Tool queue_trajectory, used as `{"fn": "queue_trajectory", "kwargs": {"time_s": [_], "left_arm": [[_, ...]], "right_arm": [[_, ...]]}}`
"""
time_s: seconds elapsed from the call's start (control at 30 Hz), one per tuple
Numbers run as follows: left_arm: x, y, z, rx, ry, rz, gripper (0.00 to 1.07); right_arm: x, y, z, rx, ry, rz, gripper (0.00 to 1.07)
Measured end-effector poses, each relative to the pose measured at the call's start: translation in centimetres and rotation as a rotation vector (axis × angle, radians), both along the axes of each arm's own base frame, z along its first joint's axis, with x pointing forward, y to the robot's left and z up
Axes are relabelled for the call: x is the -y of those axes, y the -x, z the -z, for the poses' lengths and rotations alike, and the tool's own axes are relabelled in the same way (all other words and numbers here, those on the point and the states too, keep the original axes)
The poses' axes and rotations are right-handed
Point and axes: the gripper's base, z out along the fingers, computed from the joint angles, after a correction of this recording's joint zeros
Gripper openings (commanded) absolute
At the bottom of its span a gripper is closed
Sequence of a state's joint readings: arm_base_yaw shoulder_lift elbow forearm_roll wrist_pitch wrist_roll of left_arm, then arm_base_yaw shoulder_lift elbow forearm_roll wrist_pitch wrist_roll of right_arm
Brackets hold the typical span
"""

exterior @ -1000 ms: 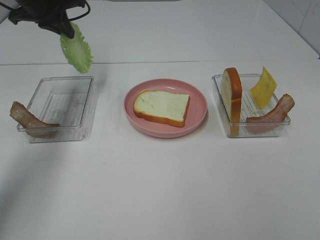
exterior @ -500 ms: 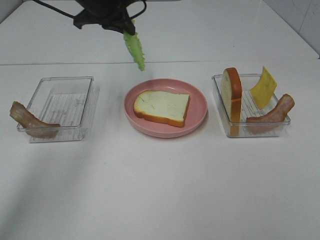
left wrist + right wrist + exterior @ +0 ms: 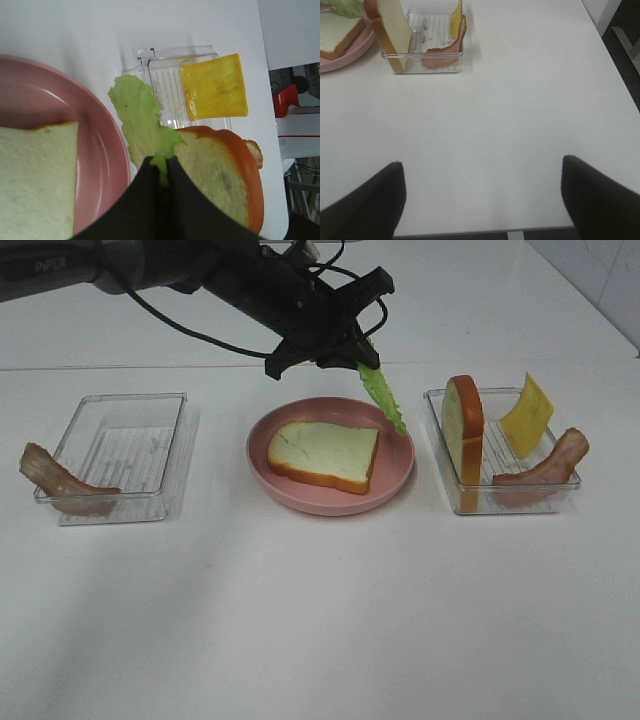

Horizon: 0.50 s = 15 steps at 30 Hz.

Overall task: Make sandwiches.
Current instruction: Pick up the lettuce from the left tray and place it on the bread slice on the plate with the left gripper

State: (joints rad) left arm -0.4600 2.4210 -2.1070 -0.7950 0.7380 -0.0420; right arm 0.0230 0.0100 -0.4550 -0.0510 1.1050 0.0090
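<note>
Above the pink plate (image 3: 330, 505), high view: left claw (image 3: 362, 362) is pinching the lettuce leaf (image 3: 384, 400), dangling it just beside the laid bread slice (image 3: 325, 453) | left wrist: second slice (image 3: 220, 175), cheese (image 3: 214, 86) are waiting in tray (image 3: 165, 85) | right wrist: right claw (image 3: 482, 197) is gaping empty; bacon (image 3: 442, 54) unplaced.

White table in a pale, evenly lit room

A plain white table (image 3: 320, 620) fills nearly every view; a thin straight seam (image 3: 100, 367) crosses it from side to side towards the back, and the surface beyond the seam looks slightly glossier; past the far right corner lies a pale tiled surface (image 3: 605, 275) with faint grid lines; from the right wrist view the table's right edge drops to a dark floor (image 3: 626, 12) crossed by a white strut (image 3: 625, 42); a small blurred red object (image 3: 285, 97) stands off the table; the light is soft and the shadows faint.
</note>
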Motion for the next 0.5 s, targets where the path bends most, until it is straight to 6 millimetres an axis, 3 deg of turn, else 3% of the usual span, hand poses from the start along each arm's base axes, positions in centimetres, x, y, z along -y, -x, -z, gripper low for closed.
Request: {"fn": "queue_trajectory", "kwargs": {"time_s": [0.5], "left_arm": [[-0.5, 0.6, 2.6, -0.066, -0.147, 0.084, 0.00]], "right_arm": [[0.0, 0.0, 0.0, 0.000, 0.000, 0.000, 0.83]]}}
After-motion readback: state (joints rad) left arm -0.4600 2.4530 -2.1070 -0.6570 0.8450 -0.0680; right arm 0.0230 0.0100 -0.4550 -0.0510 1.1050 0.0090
